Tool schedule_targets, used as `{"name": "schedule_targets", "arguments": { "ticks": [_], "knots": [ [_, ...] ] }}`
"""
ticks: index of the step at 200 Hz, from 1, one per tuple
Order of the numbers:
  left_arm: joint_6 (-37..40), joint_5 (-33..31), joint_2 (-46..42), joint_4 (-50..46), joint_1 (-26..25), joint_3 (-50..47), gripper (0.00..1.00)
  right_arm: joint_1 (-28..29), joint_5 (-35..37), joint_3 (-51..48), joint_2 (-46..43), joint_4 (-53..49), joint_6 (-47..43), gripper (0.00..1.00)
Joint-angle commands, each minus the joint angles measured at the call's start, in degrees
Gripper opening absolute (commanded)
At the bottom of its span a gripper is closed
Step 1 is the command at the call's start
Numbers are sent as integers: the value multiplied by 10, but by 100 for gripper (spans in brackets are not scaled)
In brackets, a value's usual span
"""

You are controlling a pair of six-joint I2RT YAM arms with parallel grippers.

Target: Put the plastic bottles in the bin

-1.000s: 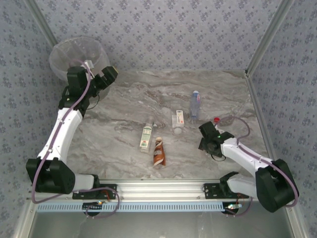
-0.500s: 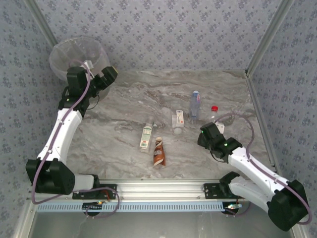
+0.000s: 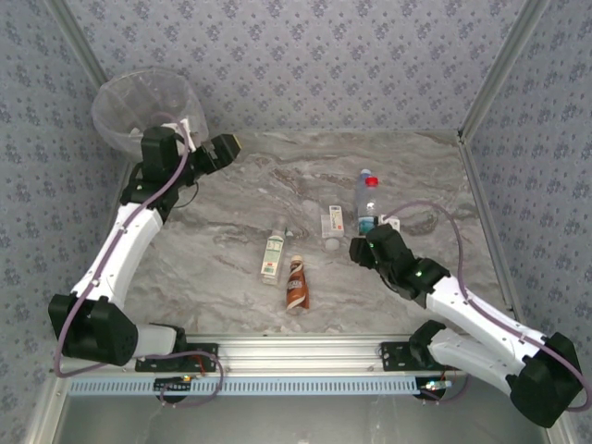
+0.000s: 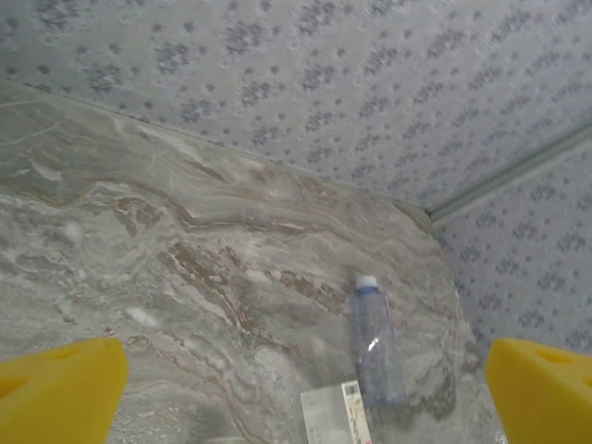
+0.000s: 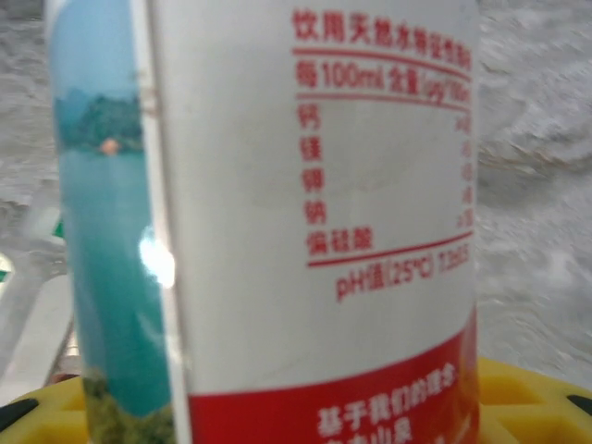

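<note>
Nearest, the right gripper [image 3: 363, 246] has narrowed onto the red-capped clear plastic bottle with a white, red and blue label [image 5: 305, 185] and carried it upright from the right edge inward over the grey marble-patterned table [image 3: 222, 268]. One bottle is in hand, not yet binned. Beyond it lie the brown-and-white bottle [image 3: 296, 283], the green-labelled clear bottle [image 3: 272, 255], the small white-labelled bottle [image 3: 334, 222] and the blue-capped clear bottle [image 4: 375, 338], all untouched. Farther left, the left gripper [image 3: 222, 148], wide and empty, has swung from the bin toward the table. The round translucent grey bin [image 3: 116, 97] stands in the far left corner.
</note>
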Motion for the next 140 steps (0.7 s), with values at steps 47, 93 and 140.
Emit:
{"name": "schedule_targets", "arguments": {
  "ticks": [47,93,140],
  "knots": [
    [92,110,41,10,-87,50,99,46,-44,68,56,132,-93,58],
    [47,152,67,102,-137,17,99,65,-79,93,101,196,-112,58],
    [35,180,85,146,-176,11,99,73,-110,118,133,225,-131,58]
  ]
}}
